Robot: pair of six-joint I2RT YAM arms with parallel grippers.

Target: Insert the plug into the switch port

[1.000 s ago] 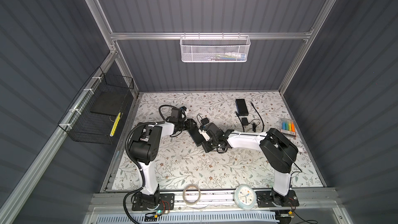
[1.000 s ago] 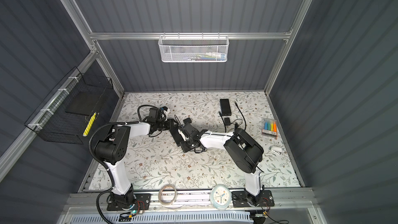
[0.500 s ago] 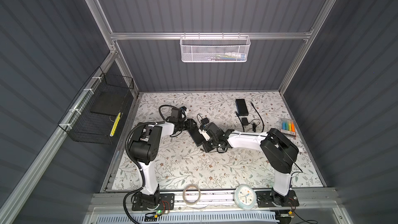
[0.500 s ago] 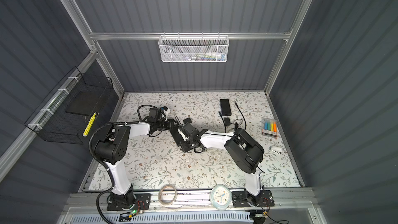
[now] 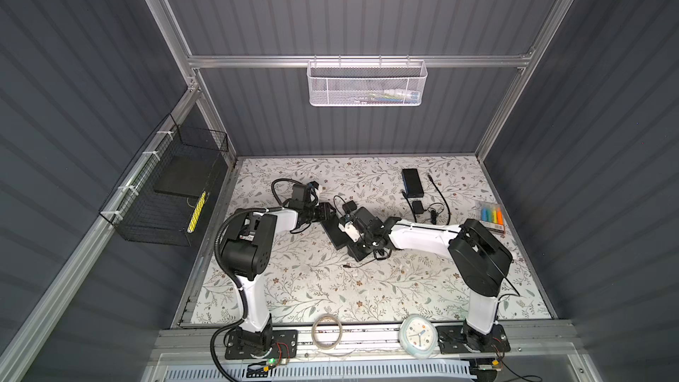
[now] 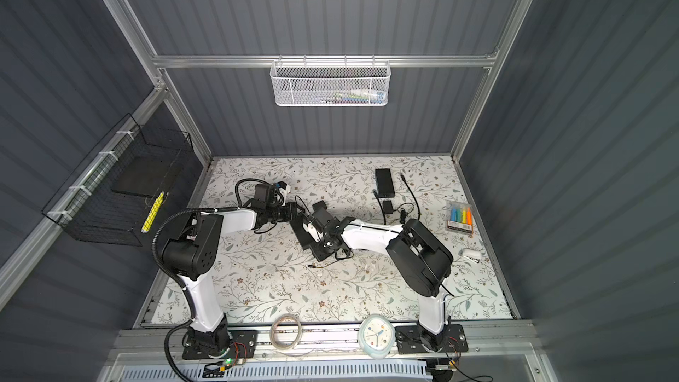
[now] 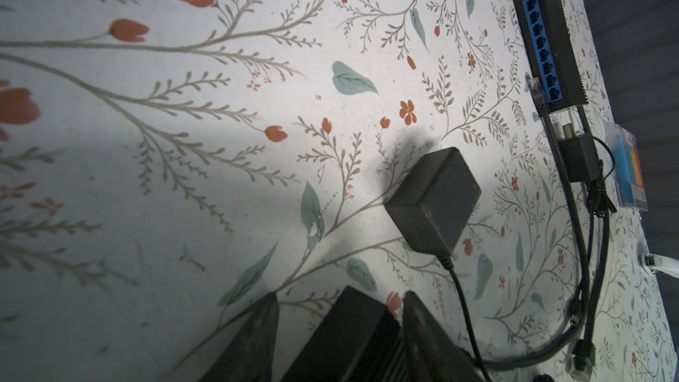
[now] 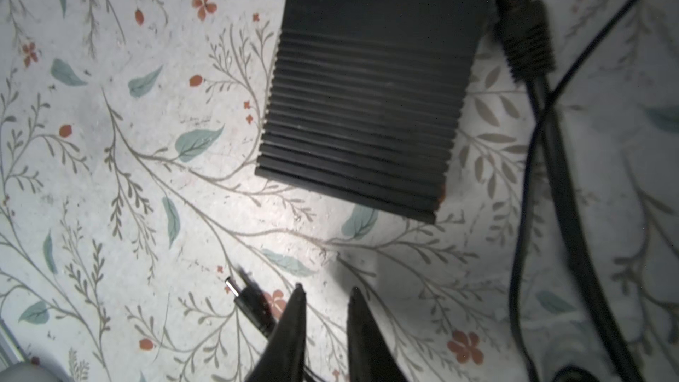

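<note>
My right tool (image 8: 325, 290): jaws slightly apart, nothing btwn them. Barrel plug (image 8: 253, 310) lies loose on worktop (image 8: 110, 178) just beside it, long axis angled off to one side of switch (image 8: 367, 104) ahead. Left tool (image 7: 341, 293) grips switch's other end.

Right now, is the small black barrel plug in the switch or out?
Out: the small black barrel plug lies on the floral mat beside the right claw, apart from the black ribbed switch.
</note>
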